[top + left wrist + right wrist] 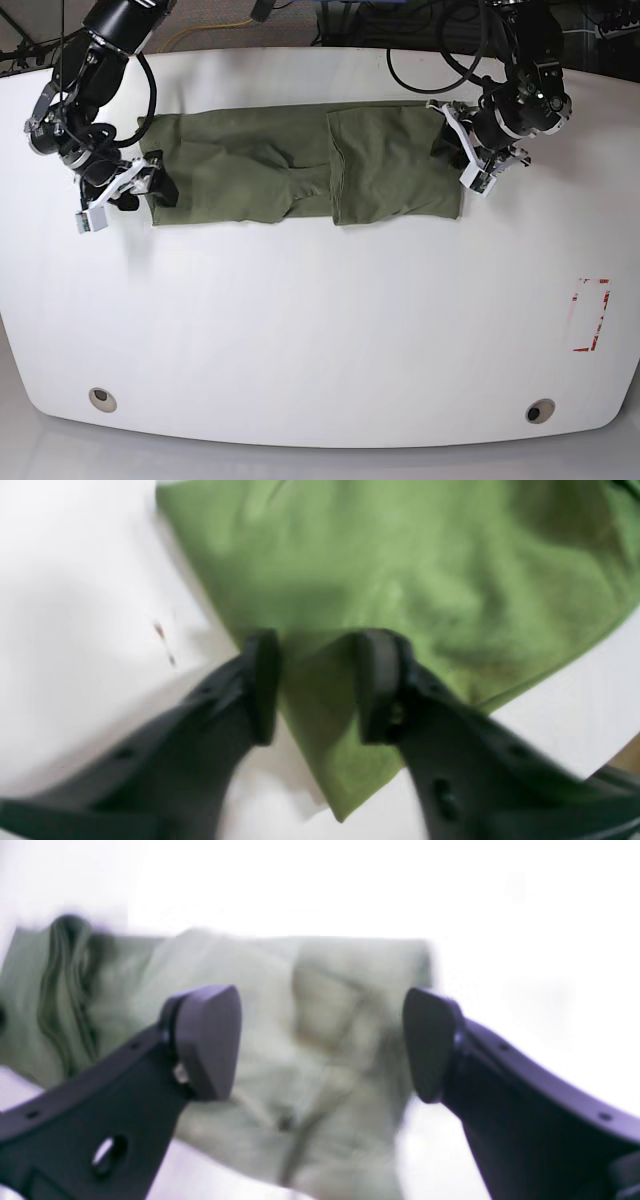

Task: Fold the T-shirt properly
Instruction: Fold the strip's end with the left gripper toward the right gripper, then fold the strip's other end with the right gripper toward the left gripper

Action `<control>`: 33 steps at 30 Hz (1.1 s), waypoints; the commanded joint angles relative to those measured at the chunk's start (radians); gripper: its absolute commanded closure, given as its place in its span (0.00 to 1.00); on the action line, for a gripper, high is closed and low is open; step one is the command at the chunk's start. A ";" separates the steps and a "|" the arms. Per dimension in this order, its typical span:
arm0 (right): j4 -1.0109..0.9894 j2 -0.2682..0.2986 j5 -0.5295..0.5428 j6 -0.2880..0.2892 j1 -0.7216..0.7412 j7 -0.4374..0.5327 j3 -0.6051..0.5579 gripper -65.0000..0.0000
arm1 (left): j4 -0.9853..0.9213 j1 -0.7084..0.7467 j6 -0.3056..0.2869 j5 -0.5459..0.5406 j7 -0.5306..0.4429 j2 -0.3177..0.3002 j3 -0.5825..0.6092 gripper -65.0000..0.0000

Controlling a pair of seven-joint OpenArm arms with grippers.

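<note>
Green T-shirt [300, 165] across white table [320, 330]

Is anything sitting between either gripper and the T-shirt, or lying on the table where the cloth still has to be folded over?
Nothing visible. The left gripper already straddles a corner of the T-shirt, and the right gripper hangs open over its other end. The white table around the shirt shows only a red mark and two round holes near its front corners.

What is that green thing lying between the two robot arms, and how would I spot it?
Look at the big white table; along its far half lies a long olive-green strip, the T-shirt, folded into a band with one layer overlapping near the middle. It is the only cloth there, stretched between the two arms.
</note>
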 commanded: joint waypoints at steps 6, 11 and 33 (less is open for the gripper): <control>-0.214 0.095 0.012 0.001 0.074 -0.016 0.073 0.26 | -0.068 -0.012 -0.002 -0.014 -0.044 0.000 0.003 1.00; -0.300 0.106 0.010 0.001 0.074 0.001 0.075 0.26 | -0.066 -0.012 -0.002 -0.016 -0.044 0.000 0.001 1.00; -0.142 -0.064 0.007 0.001 -0.012 0.012 -0.037 0.95 | -0.072 -0.013 -0.002 -0.009 -0.044 -0.003 0.004 1.00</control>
